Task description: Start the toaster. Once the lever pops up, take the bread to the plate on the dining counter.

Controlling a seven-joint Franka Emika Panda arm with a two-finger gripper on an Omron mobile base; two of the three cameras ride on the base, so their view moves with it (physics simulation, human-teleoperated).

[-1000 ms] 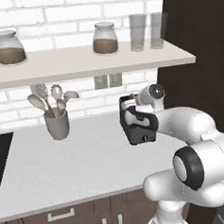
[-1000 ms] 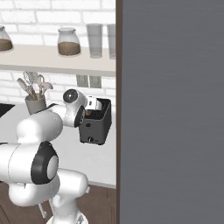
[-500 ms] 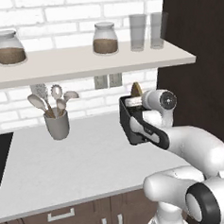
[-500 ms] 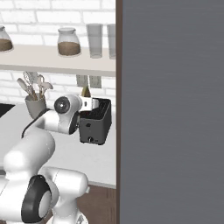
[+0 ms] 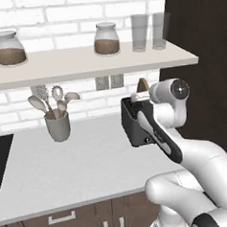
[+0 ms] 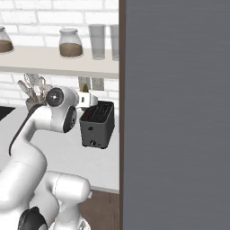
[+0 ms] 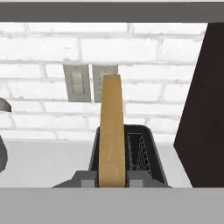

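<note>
We see a white tabletop (image 5: 81,170) under a brick wall (image 5: 75,12) — a shelf (image 5: 83,64) with jars above. Our pincer (image 7: 112,177) grips the bread (image 7: 111,131) above the toaster (image 5: 135,126).

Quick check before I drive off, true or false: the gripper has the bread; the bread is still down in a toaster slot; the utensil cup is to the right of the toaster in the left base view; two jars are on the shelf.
1. The gripper holds the bread: true.
2. The bread sits down in a slot: false; it is held above the toaster.
3. The utensil cup stands right of the toaster: false; left.
4. Two jars stand on the shelf: true.
</note>
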